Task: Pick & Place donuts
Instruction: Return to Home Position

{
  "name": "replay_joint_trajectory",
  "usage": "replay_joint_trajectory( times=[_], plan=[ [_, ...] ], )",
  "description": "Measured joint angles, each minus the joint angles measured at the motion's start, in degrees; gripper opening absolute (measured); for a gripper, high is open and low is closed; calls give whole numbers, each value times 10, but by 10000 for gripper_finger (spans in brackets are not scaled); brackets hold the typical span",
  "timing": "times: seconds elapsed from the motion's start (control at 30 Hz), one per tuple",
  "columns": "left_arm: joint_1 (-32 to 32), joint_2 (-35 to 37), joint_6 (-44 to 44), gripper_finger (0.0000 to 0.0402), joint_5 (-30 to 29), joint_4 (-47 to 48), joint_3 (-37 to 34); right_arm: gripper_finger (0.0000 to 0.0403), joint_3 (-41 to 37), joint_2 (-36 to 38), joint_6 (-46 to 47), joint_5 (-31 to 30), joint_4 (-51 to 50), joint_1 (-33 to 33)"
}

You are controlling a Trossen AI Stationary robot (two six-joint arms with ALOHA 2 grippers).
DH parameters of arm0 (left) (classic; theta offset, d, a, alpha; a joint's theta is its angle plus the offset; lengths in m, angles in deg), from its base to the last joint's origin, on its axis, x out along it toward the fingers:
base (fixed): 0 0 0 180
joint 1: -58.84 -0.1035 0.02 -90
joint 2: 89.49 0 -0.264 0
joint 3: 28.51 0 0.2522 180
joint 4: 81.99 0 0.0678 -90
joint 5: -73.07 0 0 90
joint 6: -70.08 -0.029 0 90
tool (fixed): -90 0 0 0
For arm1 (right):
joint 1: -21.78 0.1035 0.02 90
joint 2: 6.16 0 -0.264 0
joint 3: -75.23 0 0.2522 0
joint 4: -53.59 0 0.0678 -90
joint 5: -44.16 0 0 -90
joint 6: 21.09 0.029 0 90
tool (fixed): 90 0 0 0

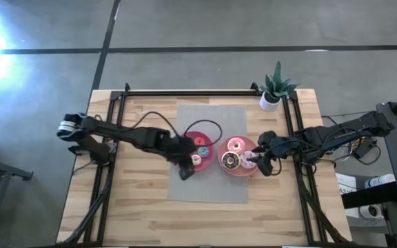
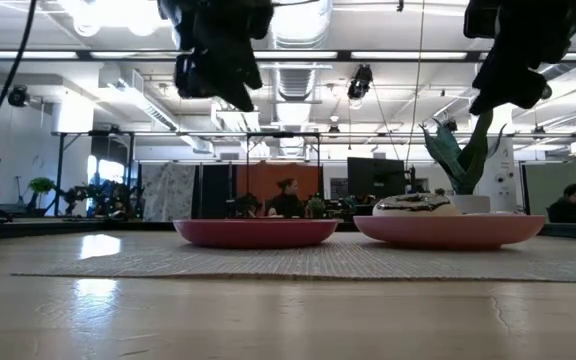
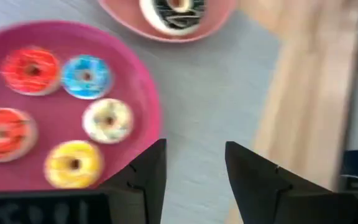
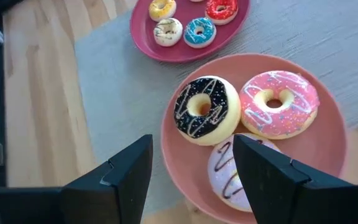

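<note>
Several tiny donuts lie flat on the dark pink plate (image 3: 135,81): two red-orange (image 3: 30,70), blue (image 3: 86,76), cream (image 3: 107,120) and yellow (image 3: 73,163). On the salmon plate (image 4: 328,149) rest the chocolate iced donut (image 4: 205,109), the pink donut (image 4: 279,102) and the pale pink-white donut (image 4: 229,171), which is partly hidden by a finger. My left gripper (image 3: 194,149) is open and hovers above the mat just near of the dark plate (image 1: 200,145). My right gripper (image 4: 192,143) is open and hangs above the salmon plate's right near side (image 1: 238,157).
Both plates sit side by side on a grey mat (image 1: 212,182) at the middle of the wooden table. A potted plant (image 1: 274,89) stands at the far right corner. A black cable (image 1: 209,125) loops over the dark plate. People sit in the room beyond the table.
</note>
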Motion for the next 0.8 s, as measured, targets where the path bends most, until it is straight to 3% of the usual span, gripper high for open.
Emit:
replay_joint_trajectory(
  times=[0.2,0.3,0.43,0.6,0.8],
  plan=[
    [-8,76,79,137,79,-140,-158,204,-33,9,-18,28,-20,-39],
    [-9,123,132,137,75,-137,-211,197,-40,21,-4,31,-33,-45],
    [-10,181,272,137,51,-146,-253,191,-31,33,8,32,-46,-46],
    [3,242,187,137,-2,-272,-299,190,-3,36,86,45,-37,-45],
    [-34,320,103,137,31,-413,-385,189,3,70,-52,81,104,-34]
  ],
)
